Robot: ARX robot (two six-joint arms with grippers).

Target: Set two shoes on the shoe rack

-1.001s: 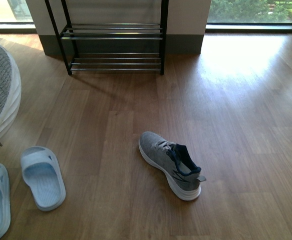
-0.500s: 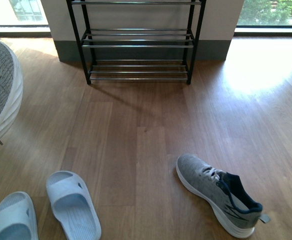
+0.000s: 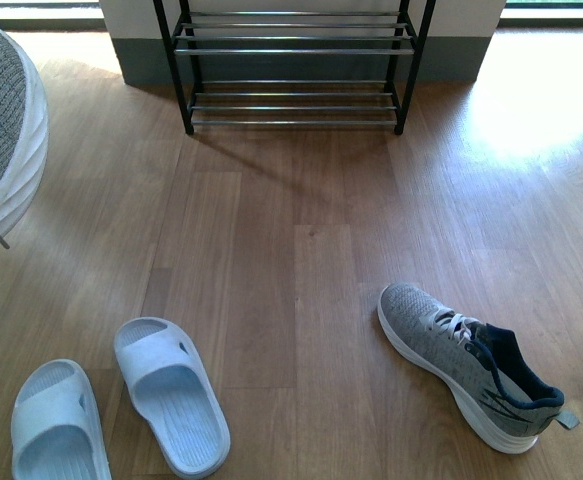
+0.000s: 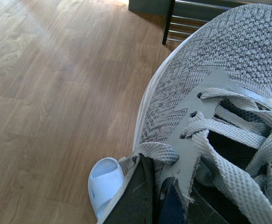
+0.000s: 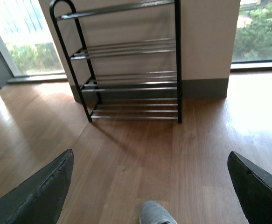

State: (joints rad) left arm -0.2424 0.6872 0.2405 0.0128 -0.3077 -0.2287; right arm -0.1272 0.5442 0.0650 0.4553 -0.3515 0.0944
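Wood floor (image 3: 301,250), with the shoe rack (image 3: 293,50) at my 12 o'clock against the wall.
My left gripper (image 4: 152,196) is clamped on one sneaker (image 4: 229,56), up at 10 o'clock; the other sneaker (image 3: 468,368) lies on the boards at 4 o'clock; my right gripper (image 5: 149,156) gapes empty.

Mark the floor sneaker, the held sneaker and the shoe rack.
floor sneaker (image 3: 436,350): front view, grey knit side.
held sneaker (image 4: 229,56): left wrist view, knit toe.
shoe rack (image 5: 126,48): right wrist view, chrome rods.
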